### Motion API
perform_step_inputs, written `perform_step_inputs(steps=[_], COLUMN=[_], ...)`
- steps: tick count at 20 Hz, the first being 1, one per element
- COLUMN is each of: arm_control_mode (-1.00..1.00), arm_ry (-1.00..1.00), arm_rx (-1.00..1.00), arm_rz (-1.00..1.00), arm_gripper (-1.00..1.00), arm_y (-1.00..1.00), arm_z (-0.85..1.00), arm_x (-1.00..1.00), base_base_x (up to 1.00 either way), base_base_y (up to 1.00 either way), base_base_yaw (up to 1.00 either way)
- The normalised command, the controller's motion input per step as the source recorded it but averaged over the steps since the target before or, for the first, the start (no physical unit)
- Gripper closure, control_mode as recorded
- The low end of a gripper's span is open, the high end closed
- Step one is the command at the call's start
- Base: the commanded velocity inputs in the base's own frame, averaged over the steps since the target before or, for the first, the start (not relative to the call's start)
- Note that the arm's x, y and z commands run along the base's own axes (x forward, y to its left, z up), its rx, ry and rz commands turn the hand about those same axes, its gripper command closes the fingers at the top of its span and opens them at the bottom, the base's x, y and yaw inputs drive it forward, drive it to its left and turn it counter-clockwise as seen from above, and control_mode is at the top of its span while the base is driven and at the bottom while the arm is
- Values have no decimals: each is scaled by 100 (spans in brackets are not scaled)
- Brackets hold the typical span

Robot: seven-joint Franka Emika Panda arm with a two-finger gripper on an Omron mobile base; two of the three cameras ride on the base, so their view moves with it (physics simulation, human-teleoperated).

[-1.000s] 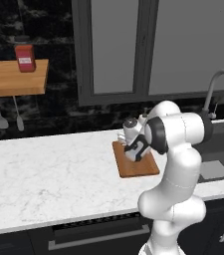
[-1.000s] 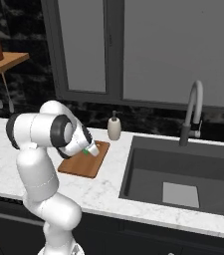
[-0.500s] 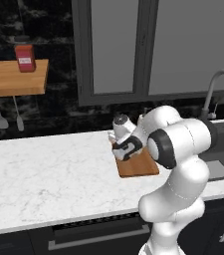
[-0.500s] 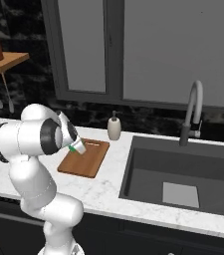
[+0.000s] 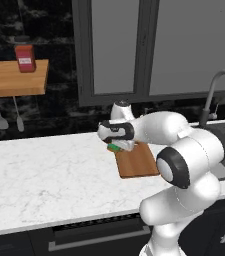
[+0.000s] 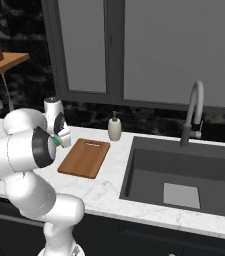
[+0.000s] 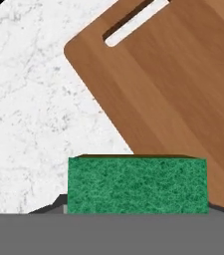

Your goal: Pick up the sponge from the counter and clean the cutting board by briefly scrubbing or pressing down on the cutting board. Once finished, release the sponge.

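Observation:
My gripper (image 5: 118, 145) is shut on the sponge (image 5: 114, 147), a small green block, at the far left corner of the reddish-brown cutting board (image 5: 139, 161). In the right base view the gripper (image 6: 59, 140) holds the sponge (image 6: 57, 141) just left of the board (image 6: 85, 157). Through the hand view the sponge (image 7: 136, 184) fills the lower middle, straddling the board's (image 7: 183, 89) left edge and the white marble counter (image 7: 29, 109). The fingertips are hidden behind the sponge. I cannot tell whether the sponge touches the surface.
A soap dispenser (image 6: 115, 127) stands behind the board. Right of it lie the dark sink (image 6: 184, 175) and its faucet (image 6: 194, 112). A wooden wall shelf (image 5: 14, 77) with a red box (image 5: 25, 58) hangs at the left, utensils (image 5: 9, 117) under it.
The arm has swung left, carrying the sponge from over the middle of the cutting board to its far left corner. The grip has stayed shut.

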Motion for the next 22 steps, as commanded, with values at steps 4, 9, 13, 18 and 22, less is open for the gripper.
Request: perform_step_inputs(steps=[4,9,13,18,22], arm_control_mode=[-100,-100,-100,-100,-100], arm_ry=[2,10,13,1,0], arm_rx=[9,0,-6,-3,-4], arm_rz=[0,0,0,0,0], arm_gripper=[100,100,100,100,-100], arm_y=[92,51,26,2,0], arm_z=[-26,-53,-53,-38,-46], arm_x=[-13,0,0,0,0], base_base_x=[0,0,0,0,0], base_base_y=[0,0,0,0,0], base_base_yaw=[0,0,0,0,0])
